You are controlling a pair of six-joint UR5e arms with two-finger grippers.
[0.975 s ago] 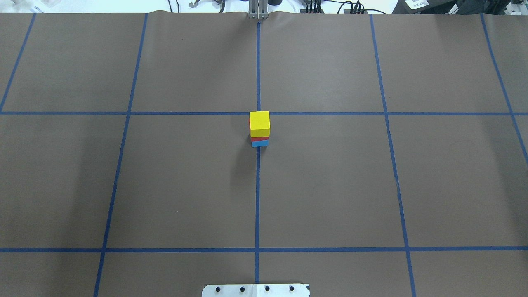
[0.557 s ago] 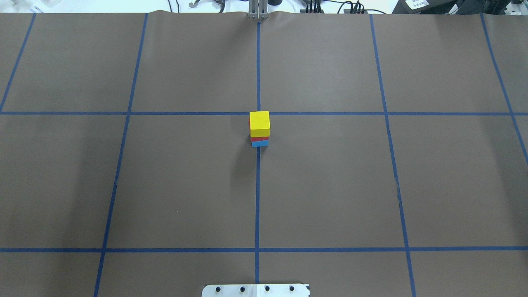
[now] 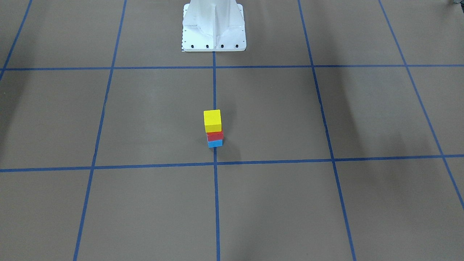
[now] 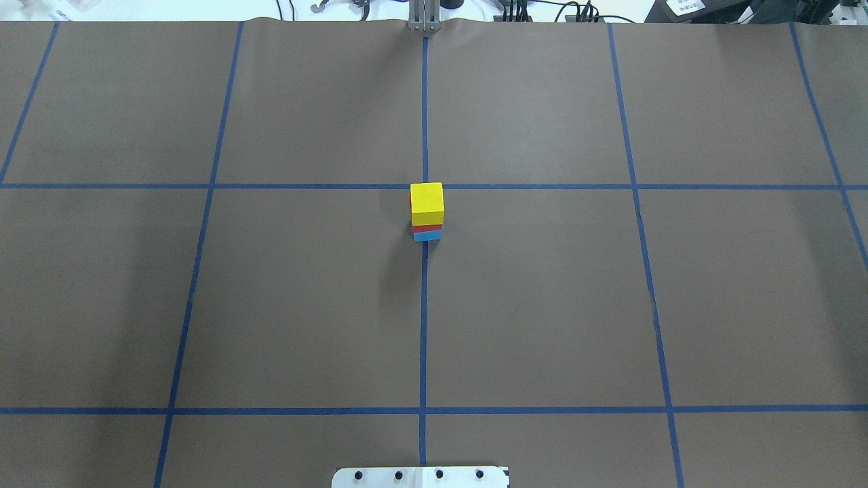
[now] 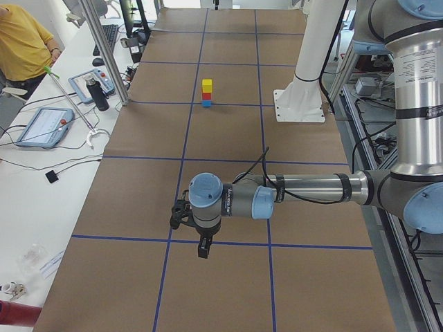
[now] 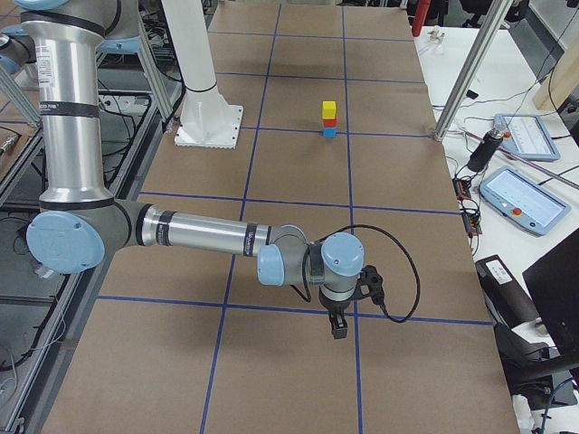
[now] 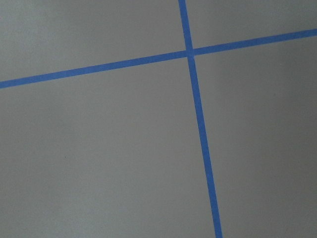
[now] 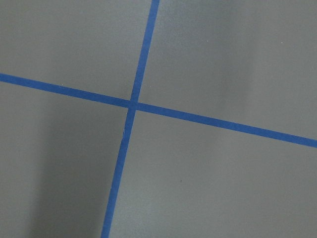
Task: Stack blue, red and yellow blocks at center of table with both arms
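A brown table (image 4: 542,305) gridded with tape (image 4: 423,325) is flanked by a bench (image 5: 28,207); 3 blocks (image 4: 427,203) are stacked centrally. Whether the left gripper (image 5: 202,247) and right gripper (image 6: 337,329) are parted cannot be told.

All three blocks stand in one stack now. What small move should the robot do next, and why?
Probably none: leave both arms parked. The yellow block sits on the red block, that on the blue block, on the centre line; the left gripper and right gripper hang far away.

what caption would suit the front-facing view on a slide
Yellow block atop red block atop blue block, standing free on the table.
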